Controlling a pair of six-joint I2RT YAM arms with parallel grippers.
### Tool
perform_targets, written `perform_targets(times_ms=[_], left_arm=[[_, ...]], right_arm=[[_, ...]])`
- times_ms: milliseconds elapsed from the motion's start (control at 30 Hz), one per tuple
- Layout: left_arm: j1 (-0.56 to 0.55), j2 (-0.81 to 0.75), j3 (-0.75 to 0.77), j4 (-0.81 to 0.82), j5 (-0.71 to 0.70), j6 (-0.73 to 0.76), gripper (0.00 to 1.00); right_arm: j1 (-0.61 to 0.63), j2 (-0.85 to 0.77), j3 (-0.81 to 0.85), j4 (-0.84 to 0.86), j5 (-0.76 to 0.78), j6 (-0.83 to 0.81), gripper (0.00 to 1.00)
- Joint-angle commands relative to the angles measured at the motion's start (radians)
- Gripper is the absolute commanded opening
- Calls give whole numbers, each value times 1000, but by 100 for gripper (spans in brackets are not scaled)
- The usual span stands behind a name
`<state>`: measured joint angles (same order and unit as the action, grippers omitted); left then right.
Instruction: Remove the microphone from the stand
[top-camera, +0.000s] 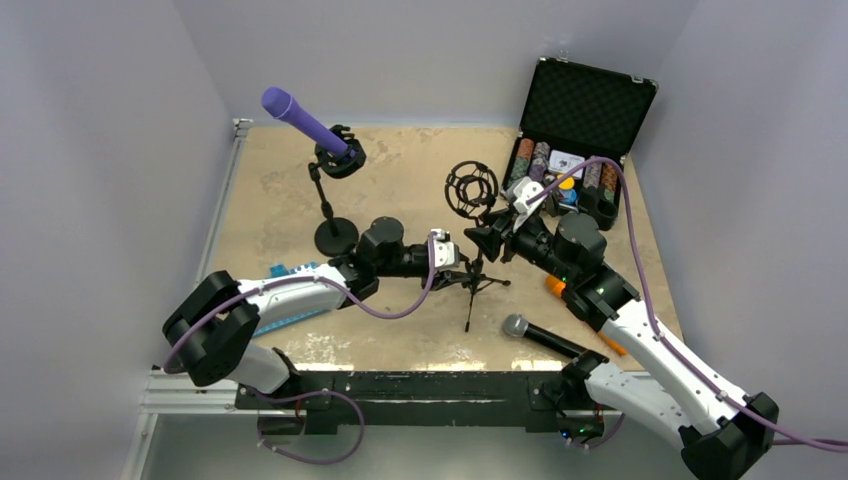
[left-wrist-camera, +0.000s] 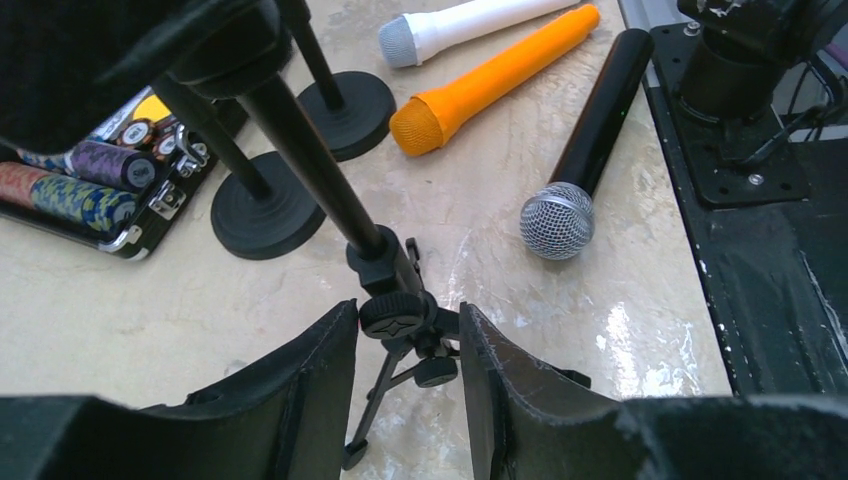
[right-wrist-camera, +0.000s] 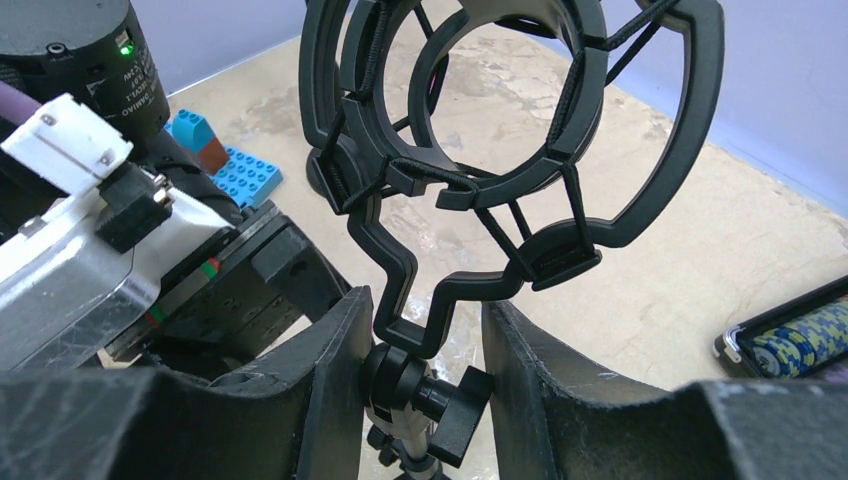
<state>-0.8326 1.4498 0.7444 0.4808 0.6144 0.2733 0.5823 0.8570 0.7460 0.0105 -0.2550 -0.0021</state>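
The purple mic (top-camera: 300, 118), stiff, light and probably slick, sits tilted in its stand (top-camera: 336, 238) at 11 o'clock, best gripped mid-barrel, while the right gripper (right-wrist-camera: 425, 335) pinches the empty mount (right-wrist-camera: 560, 258) and left gripper (left-wrist-camera: 410, 335) fingers flank the tripod (left-wrist-camera: 392, 312) hub, contact unclear.

Open black case (top-camera: 588, 105) of poker chips (top-camera: 540, 160) at the surface's (top-camera: 410, 170) far right corner; blue toy bricks (top-camera: 293, 269) lying near the left edge.

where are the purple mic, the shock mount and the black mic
purple mic (top-camera: 308, 122): top view, middle of its handle
shock mount (right-wrist-camera: 395, 265): right wrist view, bent bracket under the rings
black mic (left-wrist-camera: 590, 140): left wrist view, middle of its handle
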Motion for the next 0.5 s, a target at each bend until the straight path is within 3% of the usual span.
perform_targets(times_ms=[0,267,333,467], left_arm=[[-9,11,34,2,39,28,43],[-10,39,90,-27,-37,-63,32],[-10,49,100,-49,-55,-73,25],[-9,40,104,-82,-116,-126,0]], right_arm=[[-2,30,-24,-148,35,-36,0],[-3,28,-31,-142,33,-33,0],[-4,28,-32,-141,36,-33,0],[-5,21,-33,-147,38,-33,0]])
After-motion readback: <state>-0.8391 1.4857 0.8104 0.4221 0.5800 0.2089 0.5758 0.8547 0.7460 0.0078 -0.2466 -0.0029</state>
